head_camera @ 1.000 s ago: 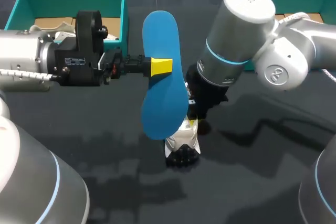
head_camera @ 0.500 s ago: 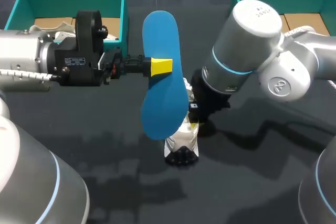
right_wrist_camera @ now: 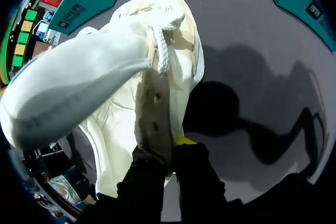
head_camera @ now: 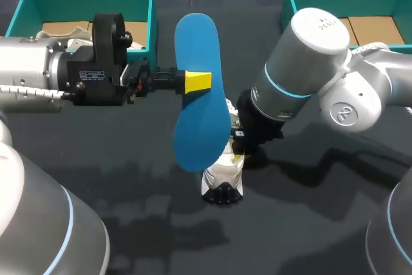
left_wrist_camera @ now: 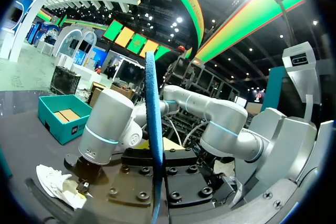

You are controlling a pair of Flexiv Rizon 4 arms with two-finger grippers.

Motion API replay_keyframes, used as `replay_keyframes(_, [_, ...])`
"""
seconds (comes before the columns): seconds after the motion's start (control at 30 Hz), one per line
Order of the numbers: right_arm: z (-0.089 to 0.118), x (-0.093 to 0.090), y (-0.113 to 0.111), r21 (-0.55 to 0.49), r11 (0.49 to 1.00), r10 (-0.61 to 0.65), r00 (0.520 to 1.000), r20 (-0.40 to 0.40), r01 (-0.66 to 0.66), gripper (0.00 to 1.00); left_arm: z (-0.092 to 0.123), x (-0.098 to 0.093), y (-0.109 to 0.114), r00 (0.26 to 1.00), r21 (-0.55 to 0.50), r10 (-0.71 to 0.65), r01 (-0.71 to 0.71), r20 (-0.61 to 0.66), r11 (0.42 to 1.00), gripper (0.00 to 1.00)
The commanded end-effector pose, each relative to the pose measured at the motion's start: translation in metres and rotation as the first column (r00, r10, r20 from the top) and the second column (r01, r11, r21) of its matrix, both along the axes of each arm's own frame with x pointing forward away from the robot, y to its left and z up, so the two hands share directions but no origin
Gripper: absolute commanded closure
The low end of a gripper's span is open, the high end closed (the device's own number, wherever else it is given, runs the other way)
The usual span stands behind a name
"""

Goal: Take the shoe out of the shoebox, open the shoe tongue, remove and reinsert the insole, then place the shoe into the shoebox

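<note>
A flat blue foam insole [head_camera: 201, 127], clamped in the left tool [head_camera: 198, 80] above the white fabric sneaker [head_camera: 223, 181] pinched by the right tool [head_camera: 238, 153], should enter toe-first.

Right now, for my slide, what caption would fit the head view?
The left gripper holds the blue insole clear of the white shoe, which the right gripper grips.

A dark, glossy table [head_camera: 129, 223] reflects ceiling lights and shadows.
</note>
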State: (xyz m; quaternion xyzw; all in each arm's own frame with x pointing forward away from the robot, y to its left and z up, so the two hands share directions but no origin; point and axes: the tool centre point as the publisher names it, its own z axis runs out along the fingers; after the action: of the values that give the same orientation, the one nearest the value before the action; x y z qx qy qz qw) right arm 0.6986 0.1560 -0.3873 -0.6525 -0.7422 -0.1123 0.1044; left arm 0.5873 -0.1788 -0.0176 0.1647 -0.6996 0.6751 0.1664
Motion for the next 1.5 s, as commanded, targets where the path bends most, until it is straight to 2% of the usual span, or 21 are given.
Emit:
replay_keyframes(0.03, [-0.002,0.000,0.003,-0.004,1.000,-0.001,1.000,-0.002,0.001,0.28,-0.001,0.000,-0.002,1.000,-0.001,0.002,-0.002,0.000,1.000,1.00])
replay_keyframes(0.07, [0.000,0.000,0.004,-0.004,1.000,-0.001,1.000,-0.003,0.001,0.00,-0.001,0.000,-0.002,1.000,-0.001,0.002,-0.002,0.000,1.000,1.00])
replay_keyframes(0.17, [0.010,-0.001,0.003,0.001,1.000,-0.005,1.000,0.000,0.005,0.00,-0.001,0.000,-0.002,1.000,-0.001,0.002,-0.002,0.000,1.000,1.00])
replay_keyframes(0.4, [0.055,-0.004,-0.010,0.050,0.999,-0.004,1.000,-0.021,0.005,0.00,-0.001,0.000,-0.002,1.000,-0.001,0.002,-0.002,0.000,1.000,1.00])
replay_keyframes(0.5, [0.076,-0.002,-0.021,0.196,0.978,0.086,0.995,-0.043,-0.076,0.00,-0.001,0.000,-0.002,1.000,-0.001,0.002,-0.002,0.000,1.000,1.00])
replay_keyframes(0.83, [0.076,-0.002,-0.021,0.196,0.978,0.086,0.995,-0.043,-0.076,0.00,-0.001,0.000,-0.002,1.000,-0.001,0.002,-0.002,0.000,1.000,1.00])
replay_keyframes(0.9, [0.066,-0.002,-0.018,0.300,0.952,0.083,0.994,-0.064,-0.060,0.00,-0.001,0.000,-0.002,1.000,-0.001,0.002,-0.002,0.000,1.000,1.00])
replay_keyframes(1.0, [0.077,0.000,-0.019,0.371,0.928,0.068,0.996,-0.059,-0.041,0.00,-0.001,0.000,-0.002,1.000,-0.001,0.002,-0.002,0.000,1.000,1.00])
replay_keyframes(1.17, [0.107,-0.001,-0.030,0.466,0.885,0.051,0.997,-0.051,-0.022,0.00,0.006,0.014,0.001,0.981,0.014,0.028,-0.032,0.191,0.999,1.00])
replay_keyframes(1.27, [0.120,-0.002,-0.038,0.564,0.826,0.046,0.998,-0.045,-0.013,0.00,0.014,0.018,0.006,0.945,0.018,0.030,-0.038,0.326,0.999,1.00])
replay_keyframes(1.3, [0.124,-0.003,-0.039,0.591,0.807,0.054,0.998,-0.043,-0.018,0.00,0.017,0.019,0.008,0.914,0.020,0.038,-0.050,0.404,0.999,1.00])
replay_keyframes(1.33, [0.126,-0.003,-0.039,0.595,0.803,0.060,0.997,-0.052,-0.017,0.00,0.020,0.019,0.009,0.853,0.030,0.056,-0.084,0.519,0.996,1.00])
replay_keyframes(1.4, [0.126,-0.003,-0.039,0.595,0.803,0.060,0.997,-0.052,-0.017,0.00,0.020,0.021,0.011,0.689,0.057,0.056,-0.141,0.723,0.988,1.00])
replay_keyframes(1.5, [0.126,-0.003,-0.039,0.595,0.803,0.060,0.997,-0.052,-0.017,0.00,0.017,0.025,0.014,0.683,0.079,0.048,-0.153,0.729,0.985,1.00])
